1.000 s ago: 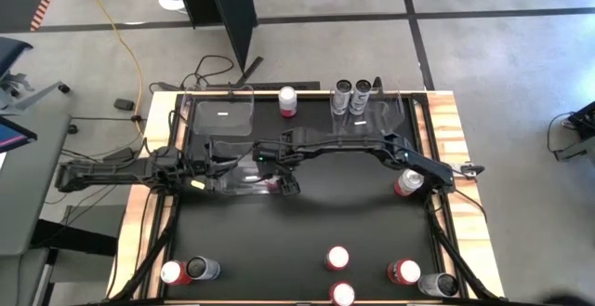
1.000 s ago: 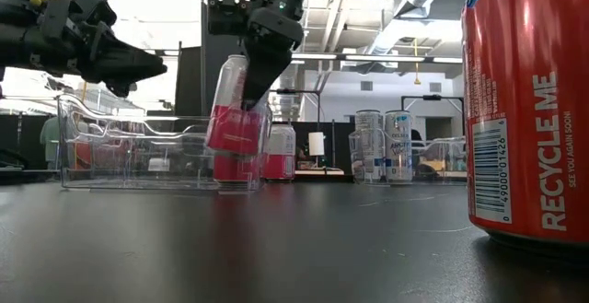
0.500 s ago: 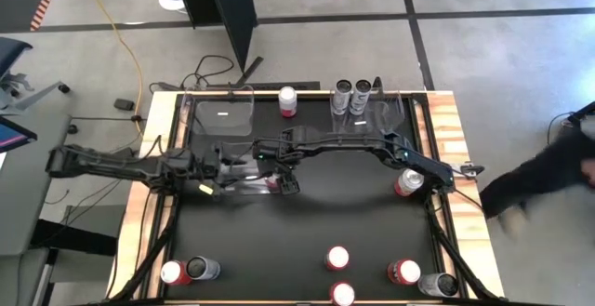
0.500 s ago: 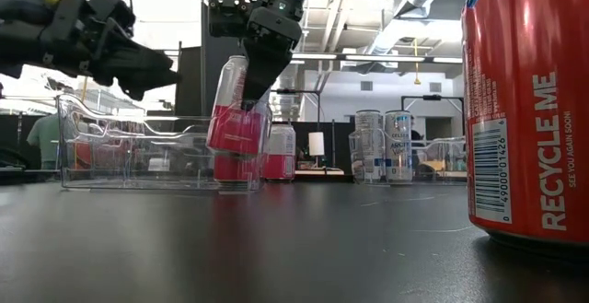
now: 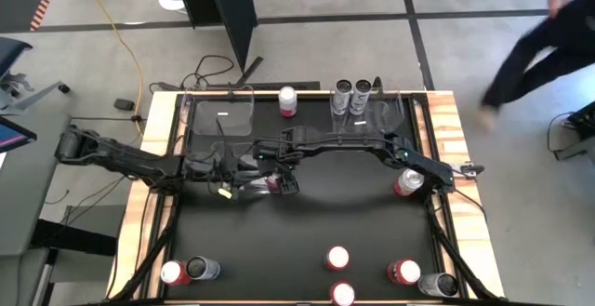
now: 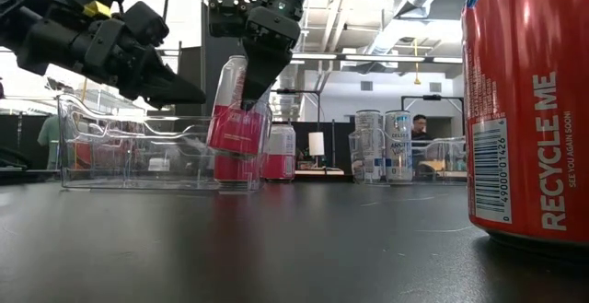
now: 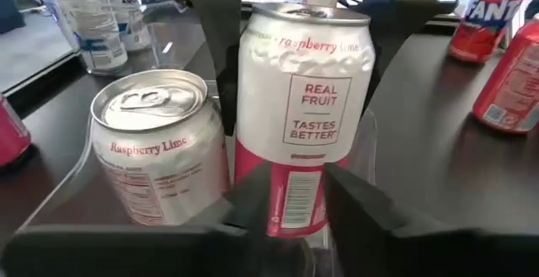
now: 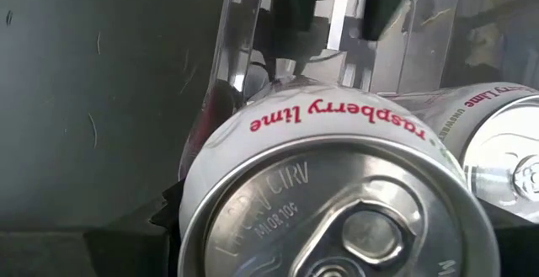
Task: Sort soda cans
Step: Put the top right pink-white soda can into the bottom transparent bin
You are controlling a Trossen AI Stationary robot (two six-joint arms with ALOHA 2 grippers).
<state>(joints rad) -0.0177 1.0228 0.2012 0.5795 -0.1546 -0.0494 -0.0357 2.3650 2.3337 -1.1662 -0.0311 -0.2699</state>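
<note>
the left gripper (image 6: 189,91) has advanced toward the raspberry lime can (image 6: 235,105) that the right gripper (image 6: 250,96) holds tilted over the clear bin (image 6: 138,151); its jaws look narrow, empty.

the tall pink-and-white aluminium can (image 7: 301,117) reads "raspberry", "real fruit tastes better"; its shorter pink-and-white neighbour can (image 7: 158,155) "raspberry lime". the big red can (image 6: 526,110) says "recycle me"; a far red can (image 7: 478,26) shows "fant".

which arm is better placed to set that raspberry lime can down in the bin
Right. The right gripper already holds the tilted raspberry lime can over the clear bin, beside another can standing in it. The left gripper only hovers nearby, holding nothing.
</note>
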